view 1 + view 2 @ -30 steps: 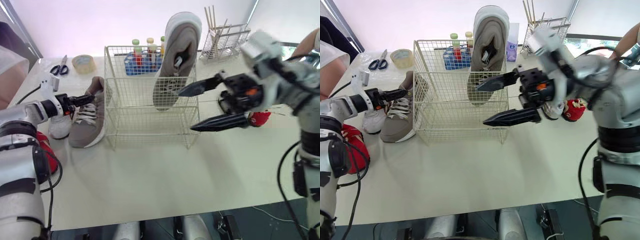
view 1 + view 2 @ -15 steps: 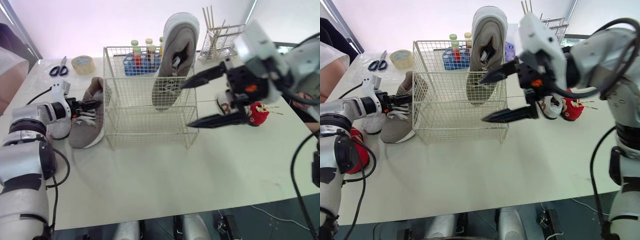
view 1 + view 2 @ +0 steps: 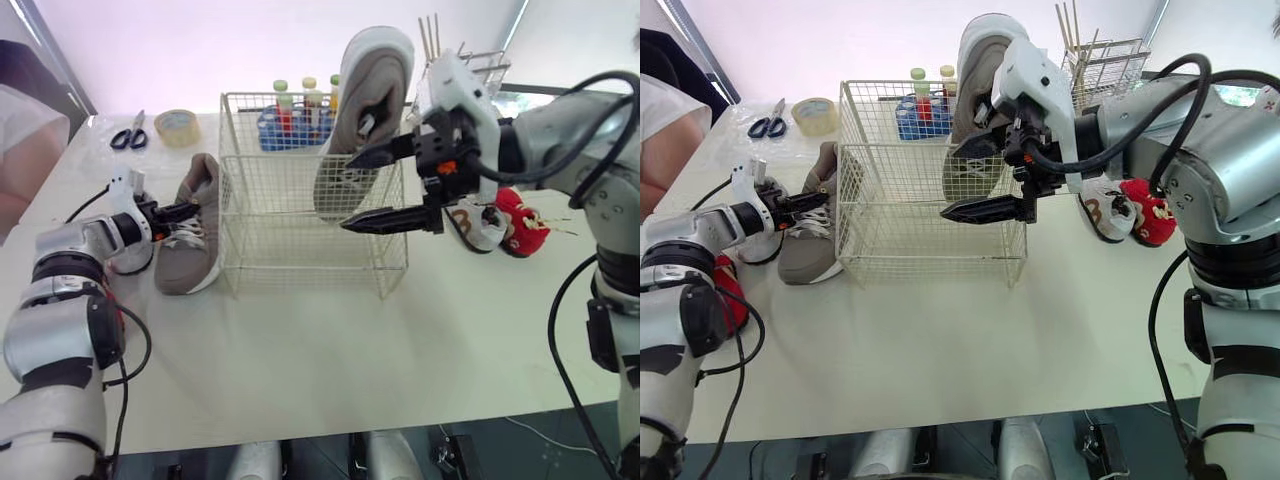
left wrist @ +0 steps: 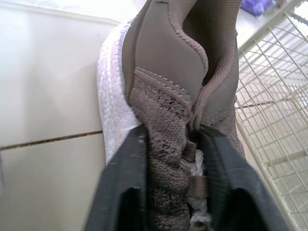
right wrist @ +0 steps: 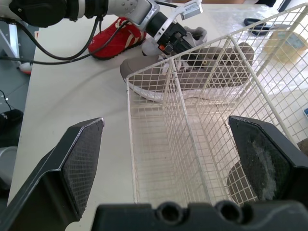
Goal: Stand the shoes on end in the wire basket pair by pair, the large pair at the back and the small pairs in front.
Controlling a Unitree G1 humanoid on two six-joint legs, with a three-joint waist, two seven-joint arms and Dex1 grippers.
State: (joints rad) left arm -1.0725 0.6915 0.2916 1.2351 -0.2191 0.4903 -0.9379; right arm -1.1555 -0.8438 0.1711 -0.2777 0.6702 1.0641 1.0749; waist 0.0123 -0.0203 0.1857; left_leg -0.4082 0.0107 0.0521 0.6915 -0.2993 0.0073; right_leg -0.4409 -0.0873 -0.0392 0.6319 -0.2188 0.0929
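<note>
Left eye view: two grey shoes [image 3: 190, 245] [image 3: 365, 110]

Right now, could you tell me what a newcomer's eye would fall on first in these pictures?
First, the big grey shoe standing on end at the back right of the wire basket, towering over its rim. Next, the right jaws spread wide open at the basket's right side. The left jaws are clamped on the matching shoe, which lies on the table left of the basket.
</note>
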